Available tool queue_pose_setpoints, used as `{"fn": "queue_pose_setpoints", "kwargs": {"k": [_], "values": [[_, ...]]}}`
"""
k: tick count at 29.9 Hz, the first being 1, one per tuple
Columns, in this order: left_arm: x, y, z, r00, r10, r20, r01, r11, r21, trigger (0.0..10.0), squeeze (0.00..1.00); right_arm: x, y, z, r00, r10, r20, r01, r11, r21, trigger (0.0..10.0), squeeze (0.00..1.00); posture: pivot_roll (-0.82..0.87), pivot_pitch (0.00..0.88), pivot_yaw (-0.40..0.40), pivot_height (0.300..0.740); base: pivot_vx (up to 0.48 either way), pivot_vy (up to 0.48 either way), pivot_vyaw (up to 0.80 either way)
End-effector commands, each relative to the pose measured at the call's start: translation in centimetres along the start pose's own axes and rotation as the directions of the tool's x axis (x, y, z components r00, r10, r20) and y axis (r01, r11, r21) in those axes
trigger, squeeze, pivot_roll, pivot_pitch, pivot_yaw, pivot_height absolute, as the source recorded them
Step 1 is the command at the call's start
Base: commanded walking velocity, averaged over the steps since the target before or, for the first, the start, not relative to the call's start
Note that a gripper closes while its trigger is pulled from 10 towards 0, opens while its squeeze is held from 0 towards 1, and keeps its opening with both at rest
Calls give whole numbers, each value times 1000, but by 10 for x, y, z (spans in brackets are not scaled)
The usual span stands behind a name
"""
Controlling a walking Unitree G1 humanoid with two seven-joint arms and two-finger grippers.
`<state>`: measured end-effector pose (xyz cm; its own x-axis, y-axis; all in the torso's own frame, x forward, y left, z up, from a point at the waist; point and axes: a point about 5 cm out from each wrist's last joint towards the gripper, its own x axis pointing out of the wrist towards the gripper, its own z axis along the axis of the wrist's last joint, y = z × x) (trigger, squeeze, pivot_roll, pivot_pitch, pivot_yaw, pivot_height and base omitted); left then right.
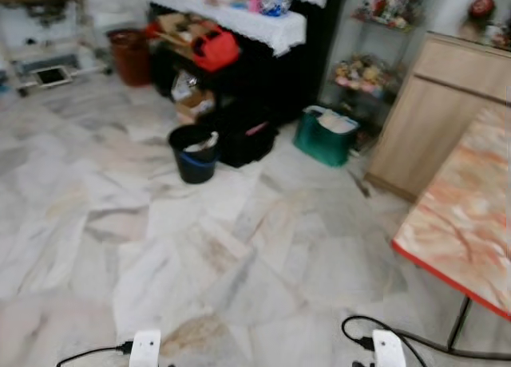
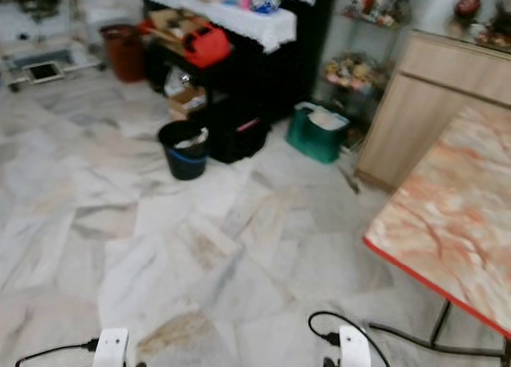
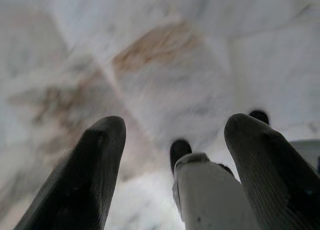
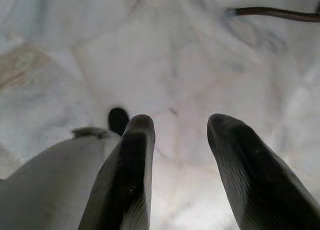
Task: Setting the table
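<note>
Both of my grippers hang idle over the marble floor (image 1: 160, 247), the left gripper (image 3: 175, 140) and the right gripper (image 4: 180, 140) each with fingers spread and nothing held. Off to my right stands the table (image 1: 467, 223), its marbled top bare where visible. Beyond it sit a wooden cabinet (image 1: 435, 120), a green box (image 1: 323, 136) and a black bucket (image 1: 194, 153). Judgement: setting not begun; no tableware fetched or placed.

Bright even daylight, soft blur throughout
</note>
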<state>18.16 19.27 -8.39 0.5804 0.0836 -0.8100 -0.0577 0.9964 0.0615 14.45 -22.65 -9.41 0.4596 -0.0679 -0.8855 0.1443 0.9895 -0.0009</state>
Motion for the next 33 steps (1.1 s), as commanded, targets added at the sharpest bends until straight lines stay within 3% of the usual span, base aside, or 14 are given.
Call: {"fn": "queue_pose_setpoints", "kwargs": {"k": [1,3,9,12,24,33], "values": [[-1,8,-6,999,36,-28,-36,999,-6,10000,0,2,8,5,1000,12,27,-12,1000,-6,10000,0,32,0,-27,740,0,0,-663],[-1,11,-4,999,50,-22,-50,998,-39,10000,0,2,10,6,999,8,41,-8,1000,9,10000,0,32,0,-27,740,0,0,-331],[0,14,5,999,51,9,-51,999,-6,10000,0,3,17,10,999,16,50,-16,1000,-11,10000,0,34,0,-31,740,0,0,0],[1,18,9,997,76,18,-75,997,-33,10000,0,3,18,11,999,14,45,-14,1000,-4,10000,0,29,0,-27,740,0,-480,0],[1,15,14,997,66,40,-64,997,-48,10000,0,3,15,10,999,-11,31,12,1000,-19,10000,0,37,0,-38,740,0,-480,-678],[1,14,18,996,53,70,-47,995,-85,10000,0,4,20,12,1000,-6,30,7,1000,-23,10000,0,40,0,-43,740,-109,-435,-66]]}}
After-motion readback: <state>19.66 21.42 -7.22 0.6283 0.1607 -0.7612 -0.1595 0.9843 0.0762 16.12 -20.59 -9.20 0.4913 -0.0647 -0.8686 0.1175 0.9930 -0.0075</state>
